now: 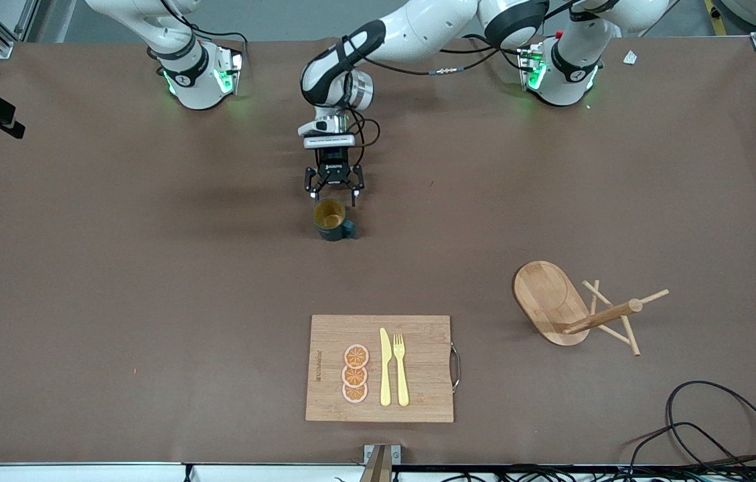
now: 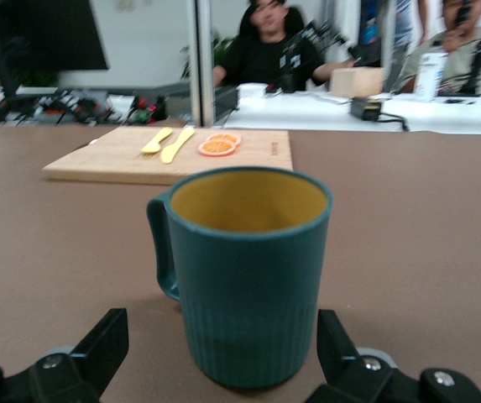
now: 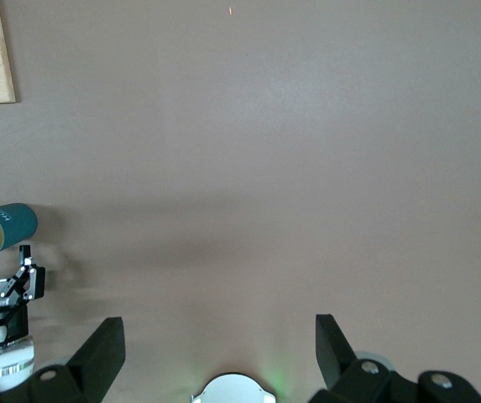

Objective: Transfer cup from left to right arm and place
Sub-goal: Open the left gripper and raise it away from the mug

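Teal cup is standing on the desk mid-way between the arms, being framed by the wide-open left gripper, and could be knocked over if bumped, while the open right gripper is being kept waiting near its base.

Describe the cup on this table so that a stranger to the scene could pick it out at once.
Start at the brown table and find the left gripper, open and low near the middle. Between its fingers stands a small dark teal ribbed cup with a side handle. Its yellow-brown inside and upright round shape distinguish it from the flat bamboo cutting board nearer the camera.
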### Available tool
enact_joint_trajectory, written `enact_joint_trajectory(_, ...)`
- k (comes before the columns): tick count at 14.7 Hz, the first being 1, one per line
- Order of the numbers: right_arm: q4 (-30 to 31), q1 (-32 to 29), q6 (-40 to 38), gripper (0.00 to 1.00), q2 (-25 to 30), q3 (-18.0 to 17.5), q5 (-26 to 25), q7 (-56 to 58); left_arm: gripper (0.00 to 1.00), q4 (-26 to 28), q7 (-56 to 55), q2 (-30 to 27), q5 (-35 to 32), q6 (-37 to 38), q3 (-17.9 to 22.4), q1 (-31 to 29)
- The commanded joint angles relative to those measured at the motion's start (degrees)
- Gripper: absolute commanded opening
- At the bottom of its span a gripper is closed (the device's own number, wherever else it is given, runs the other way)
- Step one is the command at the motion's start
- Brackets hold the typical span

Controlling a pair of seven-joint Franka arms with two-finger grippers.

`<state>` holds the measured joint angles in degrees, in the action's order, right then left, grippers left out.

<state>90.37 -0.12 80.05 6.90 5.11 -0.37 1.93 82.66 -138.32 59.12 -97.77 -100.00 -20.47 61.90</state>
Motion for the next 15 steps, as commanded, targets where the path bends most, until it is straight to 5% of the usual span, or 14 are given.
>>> enact_joint_trajectory(1,-0.3,-0.3,-0.2,1.00,0.7,0.4,-0.1,-0.2,0.99,-0.5,5.1,-5.4,8.7,-2.4,-2.8,-3.2)
enact_joint_trajectory(7,-0.5,-1.4,-0.1,1.00,-1.8,0.5,0.6,0.3,1.00,-1.4,16.5,-14.4,26.3,-3.4,-14.2,-14.4)
enact_joint_trajectory(15,-1.6,-3.5,4.8,1.00,-12.1,0.5,-0.5,0.6,1.00,-1.5,50.4,-26.4,49.2,-3.5,-26.0,-38.8)
